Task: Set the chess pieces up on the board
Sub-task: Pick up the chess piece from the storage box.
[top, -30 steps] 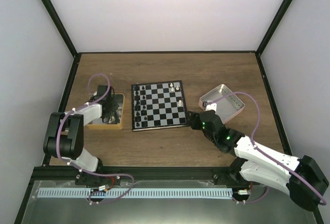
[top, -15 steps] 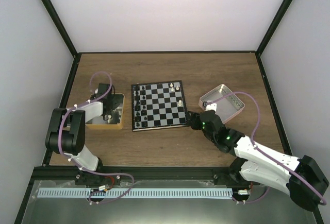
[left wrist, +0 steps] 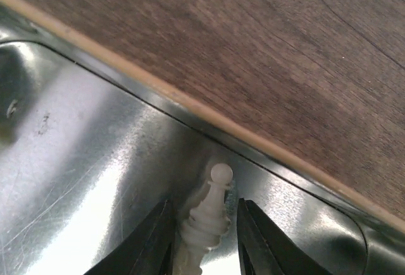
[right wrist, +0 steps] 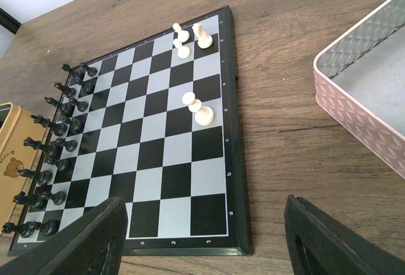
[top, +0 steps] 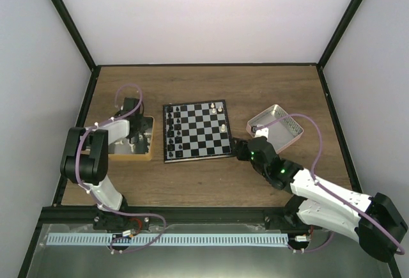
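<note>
Logging the top view first: the board [top: 197,131] sits mid-worktop, with black pieces [top: 171,130] filed down its left side and a few cream pieces [top: 222,117] on its right. The tan tray [top: 131,157] lies toward the worktop's left edge and the pink tray [top: 273,107] toward the right edge. Judgement: each arm has a supply beside its own half of the board. The left arm [top: 108,139] reaches into the tan tray. The right arm [top: 319,192] lies low, its tip just off the board's near right corner. Neither set of jaws can be read at this scale.

Left wrist view: the left jaws stand narrowly apart astride one cream figure [left wrist: 209,215]. It lies on the tray's metal floor [left wrist: 76,136], close under the wall. Contact at its base looks likely, but whether it is truly pinched cannot be told. Judgement: the figure is clear of the corners, so a straight lift should suit.

Right wrist view: the right jaws gape wide with nothing between them, facing along the board. This view shows the layout in finer detail. The black pieces stand in two files. The cream pieces form a cluster at the board's far right corner and a single piece nearer mid-edge, so most cream squares are unfilled.
</note>
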Action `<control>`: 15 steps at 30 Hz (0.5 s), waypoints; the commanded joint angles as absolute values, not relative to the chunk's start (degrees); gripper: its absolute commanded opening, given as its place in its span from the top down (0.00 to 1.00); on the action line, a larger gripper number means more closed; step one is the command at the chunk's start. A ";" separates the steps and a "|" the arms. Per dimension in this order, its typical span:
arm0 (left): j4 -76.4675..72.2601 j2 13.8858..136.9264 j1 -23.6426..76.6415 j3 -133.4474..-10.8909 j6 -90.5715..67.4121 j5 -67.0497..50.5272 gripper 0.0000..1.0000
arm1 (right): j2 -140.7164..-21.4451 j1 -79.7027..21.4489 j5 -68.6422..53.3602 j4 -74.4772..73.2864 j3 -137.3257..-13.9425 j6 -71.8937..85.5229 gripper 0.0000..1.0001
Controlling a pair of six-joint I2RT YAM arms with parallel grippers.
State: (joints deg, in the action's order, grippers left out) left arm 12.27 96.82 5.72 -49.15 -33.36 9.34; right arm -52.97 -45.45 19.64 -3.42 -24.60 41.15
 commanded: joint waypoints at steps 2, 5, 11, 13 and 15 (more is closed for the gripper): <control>15.25 98.99 5.36 -51.23 -31.36 9.89 0.73 | -52.80 -45.07 20.39 -2.98 -26.02 41.13 0.31; 15.42 99.27 5.36 -51.37 -31.31 9.85 0.85 | -52.73 -45.11 20.42 -3.00 -26.02 41.04 0.31; 15.21 95.31 5.51 -49.14 -32.22 8.56 0.90 | -52.68 -45.09 19.85 -2.99 -26.18 40.95 0.31; 15.35 92.21 5.75 -47.87 -32.46 7.61 0.89 | -52.60 -45.04 19.13 -3.07 -26.32 40.95 0.31; 15.82 88.44 6.02 -46.26 -32.68 6.44 0.89 | -52.43 -45.09 18.16 -3.05 -26.56 40.96 0.31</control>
